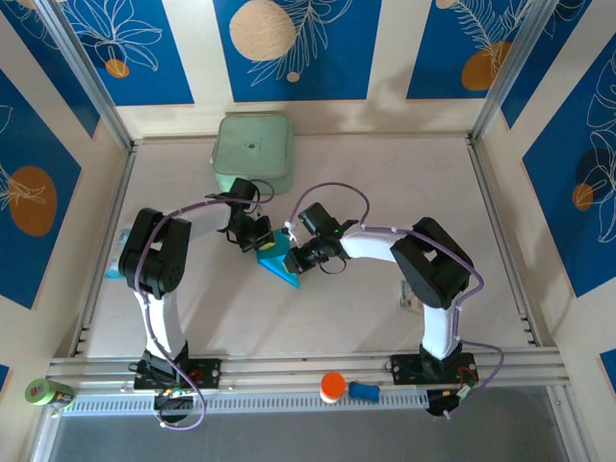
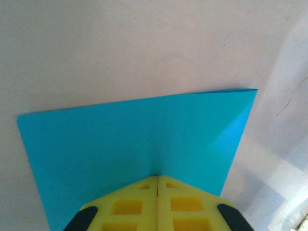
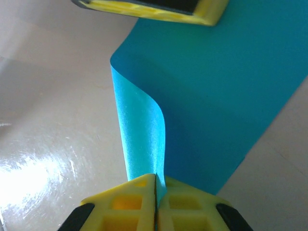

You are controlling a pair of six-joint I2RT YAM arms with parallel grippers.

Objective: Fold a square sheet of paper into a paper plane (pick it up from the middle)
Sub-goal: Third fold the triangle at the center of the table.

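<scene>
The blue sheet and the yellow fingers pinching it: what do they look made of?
The square sheet of paper: thin matte paper, apparently; it curls softly above the right gripper. The fingers: probably moulded yellow plastic or foam, with square hollow pockets.

Smooth matt paper sheet, glossy tabletop

Blue floral wall panels, pale tabletop

Curled cyan sheet, seemingly in gripper
</scene>
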